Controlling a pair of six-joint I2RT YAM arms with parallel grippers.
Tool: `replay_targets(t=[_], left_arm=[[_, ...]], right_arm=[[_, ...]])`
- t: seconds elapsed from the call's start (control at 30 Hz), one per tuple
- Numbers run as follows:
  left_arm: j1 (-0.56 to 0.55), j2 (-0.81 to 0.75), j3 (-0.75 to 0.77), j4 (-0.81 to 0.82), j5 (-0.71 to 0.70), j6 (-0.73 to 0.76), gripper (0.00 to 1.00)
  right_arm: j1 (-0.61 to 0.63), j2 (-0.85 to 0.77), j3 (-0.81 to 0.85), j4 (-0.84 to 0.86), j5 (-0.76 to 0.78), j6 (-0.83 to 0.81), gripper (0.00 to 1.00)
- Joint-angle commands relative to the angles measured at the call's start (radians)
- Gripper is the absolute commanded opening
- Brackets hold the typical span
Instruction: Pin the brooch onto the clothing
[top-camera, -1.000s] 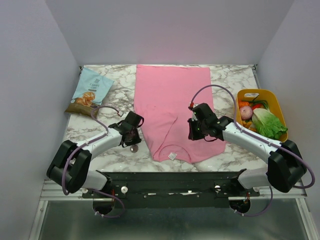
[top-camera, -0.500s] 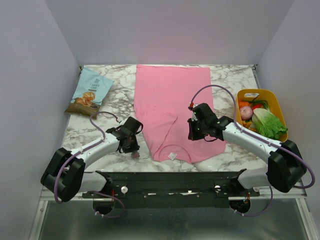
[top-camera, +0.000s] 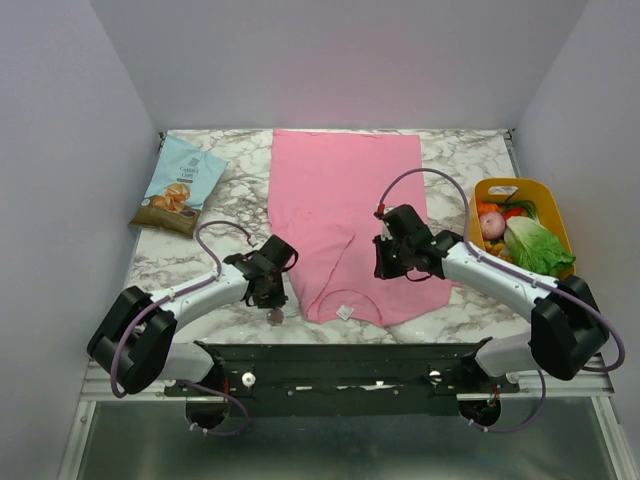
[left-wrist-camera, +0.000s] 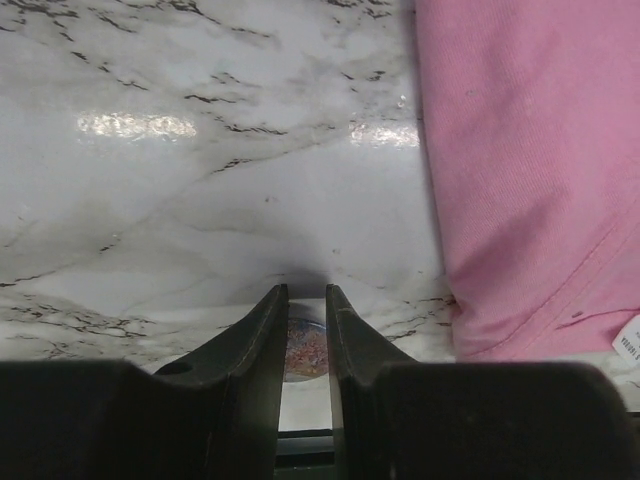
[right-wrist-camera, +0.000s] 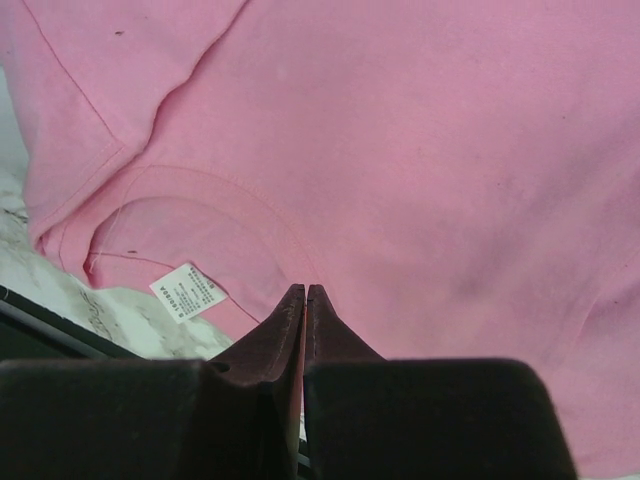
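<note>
The brooch (left-wrist-camera: 305, 350), a small grey disc with a pinkish speckle, sits in the narrow gap between my left gripper's (left-wrist-camera: 305, 292) black fingers, low over the marble. In the top view the brooch (top-camera: 272, 317) shows just below the left gripper (top-camera: 268, 290), near the table's front edge and left of the shirt's neck end. The pink T-shirt (top-camera: 345, 215) lies flat at the table's middle, its white label (top-camera: 345, 312) at the near end. My right gripper (right-wrist-camera: 305, 288) is shut and empty, its tips several centimetres above the shirt (right-wrist-camera: 420, 150) right of the neckline and label (right-wrist-camera: 187, 291).
A blue snack bag (top-camera: 180, 185) lies at the back left. A yellow basket (top-camera: 497, 186) holding vegetables stands at the right edge. The black rail (top-camera: 340, 355) runs along the table's front edge, just below the brooch.
My left gripper has moved toward the front edge, and the brooch has moved with it. The right arm and the shirt have hardly moved.
</note>
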Motion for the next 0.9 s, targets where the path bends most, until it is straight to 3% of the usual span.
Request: replay_targets(t=[0.0,0.23,0.27,0.37,0.47,0.6,0.73,0.87], left_arm=[[-0.038,0.047,-0.034,-0.071,0.057,-0.016,0.3],[-0.077,0.029,-0.036,-0.113,0.06,-0.051,0.3],[-0.08,0.018,-0.039,-0.119,0.057,-0.059,0.3],[-0.095,0.003,-0.063,-0.107,0.071,-0.088,0.3],[-0.115,-0.006,-0.082,-0.11,0.065,-0.108,0.3],[-0.123,-0.04,-0.048,-0.13,0.019,-0.104,0.31],[-0.124,-0.072,0.073,-0.168,-0.084,-0.05,0.38],[-0.124,-0.051,0.235,-0.17,-0.181,0.04,0.57]], right_arm=[[-0.005,0.037,0.049,0.039,-0.025,-0.023,0.11],[-0.005,0.105,0.11,0.08,-0.053,-0.021,0.13],[-0.005,0.115,0.118,0.087,-0.053,-0.02,0.26],[-0.005,0.158,0.15,0.117,-0.063,-0.018,0.45],[-0.005,0.223,0.188,0.142,-0.063,-0.017,0.54],[-0.007,0.31,0.243,0.156,-0.059,-0.015,0.55],[-0.022,0.321,0.247,0.162,-0.048,-0.007,0.56],[-0.059,0.252,0.207,0.162,-0.053,-0.003,0.61]])
